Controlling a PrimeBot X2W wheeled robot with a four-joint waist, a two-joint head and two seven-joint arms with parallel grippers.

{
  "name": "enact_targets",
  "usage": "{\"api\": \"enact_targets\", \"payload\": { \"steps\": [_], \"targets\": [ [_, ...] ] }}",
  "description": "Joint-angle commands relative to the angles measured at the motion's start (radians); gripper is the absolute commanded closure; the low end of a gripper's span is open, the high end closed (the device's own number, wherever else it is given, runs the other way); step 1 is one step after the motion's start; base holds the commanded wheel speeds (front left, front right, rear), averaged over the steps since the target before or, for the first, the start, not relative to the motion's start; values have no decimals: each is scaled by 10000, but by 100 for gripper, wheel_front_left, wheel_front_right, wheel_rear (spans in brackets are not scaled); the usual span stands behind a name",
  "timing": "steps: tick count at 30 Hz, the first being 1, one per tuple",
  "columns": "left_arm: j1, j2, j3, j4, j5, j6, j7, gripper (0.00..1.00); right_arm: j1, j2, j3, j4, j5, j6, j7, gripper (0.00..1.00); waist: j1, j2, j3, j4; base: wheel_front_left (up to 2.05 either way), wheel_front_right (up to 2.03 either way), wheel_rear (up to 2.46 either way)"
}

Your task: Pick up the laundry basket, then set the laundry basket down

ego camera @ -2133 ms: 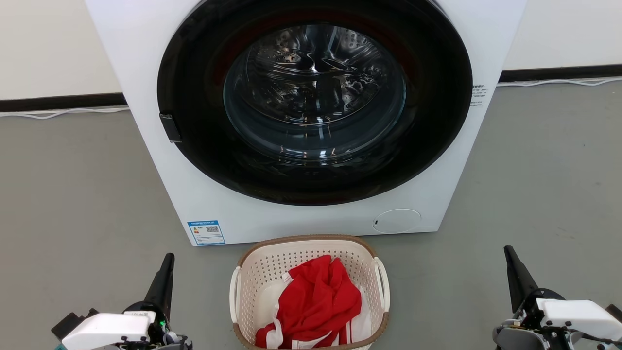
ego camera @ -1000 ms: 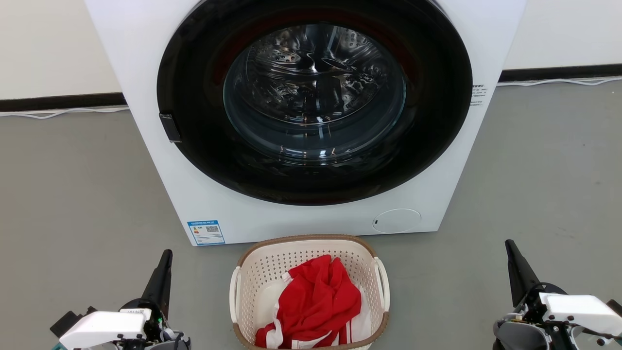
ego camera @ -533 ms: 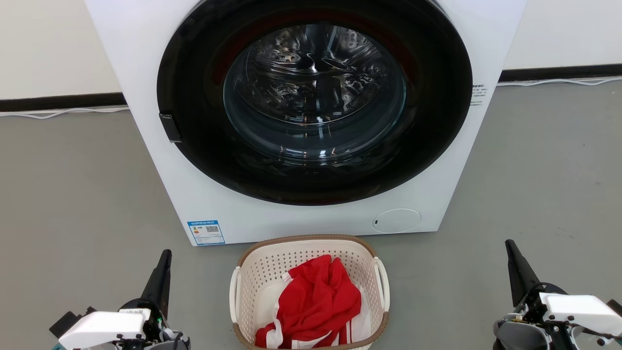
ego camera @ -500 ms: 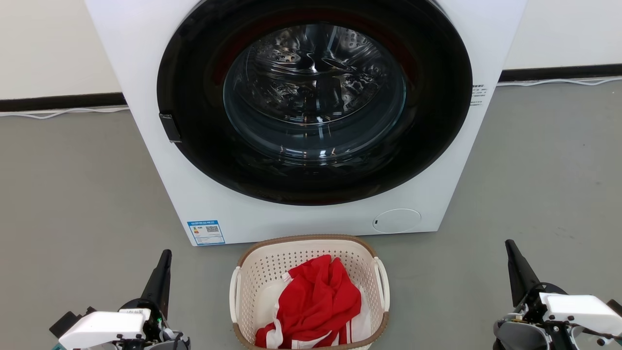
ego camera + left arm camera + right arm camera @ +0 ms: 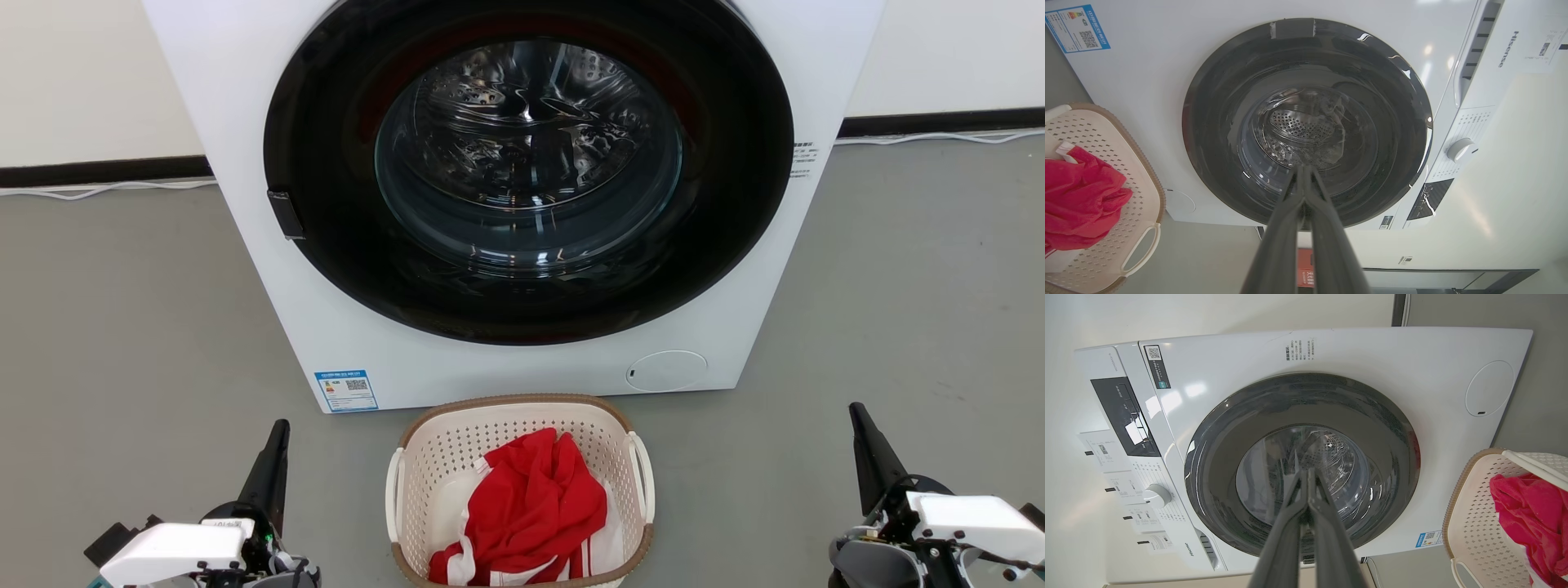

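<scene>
Grey floor [image 5: 122, 327] holds the basket [image 5: 522, 400] lengthwise toward the washer [image 5: 735, 327]; the left pincer [image 5: 280, 429] is nearer it than the right pincer [image 5: 856, 411], both pressed together.

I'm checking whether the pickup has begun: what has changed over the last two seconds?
Very little. Early on, the left gripper and the right gripper each crept slightly up the head view, then held still. Both are shut and hold nothing. The laundry basket, with its red garment, stayed untouched on the floor in front of the washing machine.
</scene>
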Motion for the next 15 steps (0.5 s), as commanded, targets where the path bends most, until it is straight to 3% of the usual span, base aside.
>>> {"api": "enact_targets", "payload": {
  "steps": [1, 15],
  "targets": [
    [-544, 64, 330, -213, 42, -75, 45, 100, -411, -45, 190, -253, 6, 73, 105, 100, 0, -1, 0, 0, 0, 0, 0],
    [-547, 42, 361, -212, 69, -75, 70, 100, -412, -36, 178, -252, -4, 73, 114, 100, 0, -1, 0, 0, 0, 0, 0]
  ]
}}
